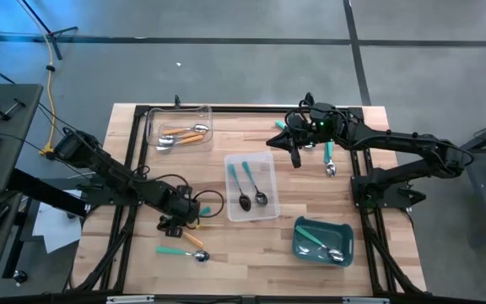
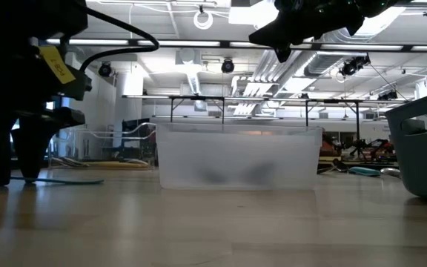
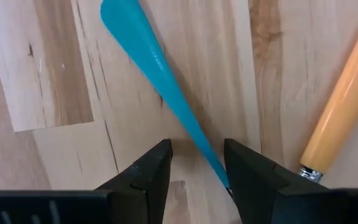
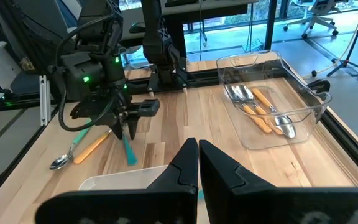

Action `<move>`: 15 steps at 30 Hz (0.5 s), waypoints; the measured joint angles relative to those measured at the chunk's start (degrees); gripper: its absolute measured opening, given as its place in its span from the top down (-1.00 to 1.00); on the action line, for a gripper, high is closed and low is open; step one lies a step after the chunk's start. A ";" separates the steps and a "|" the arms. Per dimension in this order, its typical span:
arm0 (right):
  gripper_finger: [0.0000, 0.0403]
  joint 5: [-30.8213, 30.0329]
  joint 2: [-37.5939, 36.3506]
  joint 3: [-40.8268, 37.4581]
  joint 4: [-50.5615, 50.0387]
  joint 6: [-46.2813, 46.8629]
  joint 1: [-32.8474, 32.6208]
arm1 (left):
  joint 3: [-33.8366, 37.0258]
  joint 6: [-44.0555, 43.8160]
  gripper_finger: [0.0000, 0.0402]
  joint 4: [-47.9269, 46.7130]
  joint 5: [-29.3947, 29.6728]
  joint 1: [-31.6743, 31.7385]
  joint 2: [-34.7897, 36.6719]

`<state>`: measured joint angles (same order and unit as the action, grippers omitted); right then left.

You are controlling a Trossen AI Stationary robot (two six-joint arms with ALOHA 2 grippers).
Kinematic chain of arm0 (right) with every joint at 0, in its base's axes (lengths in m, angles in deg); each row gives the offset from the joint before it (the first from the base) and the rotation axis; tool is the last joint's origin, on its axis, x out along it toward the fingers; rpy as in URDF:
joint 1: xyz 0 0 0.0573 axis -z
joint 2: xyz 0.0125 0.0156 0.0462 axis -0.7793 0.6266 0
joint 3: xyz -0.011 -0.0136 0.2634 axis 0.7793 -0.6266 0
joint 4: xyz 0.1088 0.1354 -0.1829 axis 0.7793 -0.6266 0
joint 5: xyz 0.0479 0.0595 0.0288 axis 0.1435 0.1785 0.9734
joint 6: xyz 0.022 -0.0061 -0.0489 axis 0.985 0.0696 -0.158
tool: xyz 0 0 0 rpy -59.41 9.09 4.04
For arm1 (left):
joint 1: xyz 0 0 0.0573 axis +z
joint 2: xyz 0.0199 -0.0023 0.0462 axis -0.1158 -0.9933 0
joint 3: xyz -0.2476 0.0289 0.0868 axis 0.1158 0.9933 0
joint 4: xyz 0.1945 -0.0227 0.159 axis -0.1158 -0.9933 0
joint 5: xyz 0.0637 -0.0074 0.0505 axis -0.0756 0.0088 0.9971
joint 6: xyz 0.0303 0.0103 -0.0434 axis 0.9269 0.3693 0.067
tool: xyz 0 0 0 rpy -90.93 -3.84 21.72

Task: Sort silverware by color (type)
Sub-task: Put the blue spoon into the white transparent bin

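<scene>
Left gripper [image 3: 194,171] is down at the table [image 1: 251,253], jaws open and straddling the slim handle of a teal-handled spoon [image 3: 154,62]. The handle runs diagonally between the two fingers [image 3: 148,177], closest to the far-side one; grip not closed on it. An orange-handled spoon [image 3: 340,106] lies just beside those jaws, off to one side and apart from them. Right gripper [image 4: 197,163] hangs above the table with its jaws closed, holding nothing. Ahead of it sits a clear tray [image 4: 294,93] with orange-handled spoons [image 4: 263,109] inside. Middle clear tray [image 1: 251,209] holds two teal spoons [image 1: 251,184]. Another teal spoon [image 1: 330,159] lies loose on the table under the right arm.
</scene>
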<state>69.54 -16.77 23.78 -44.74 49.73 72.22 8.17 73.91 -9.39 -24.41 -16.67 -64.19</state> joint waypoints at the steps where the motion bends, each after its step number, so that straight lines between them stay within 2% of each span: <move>1: 1.00 0.00 0.00 0.00 0.00 0.00 0.00 | 0.00 -0.35 0.30 0.00 -0.03 0.05 0.00; 15: 1.00 0.04 0.00 0.00 0.00 0.00 0.00 | 0.02 -11.77 0.30 0.06 0.09 0.12 -0.02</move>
<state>69.59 -16.77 23.78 -44.74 49.73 72.22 8.19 62.14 -9.33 -24.31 -16.55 -64.21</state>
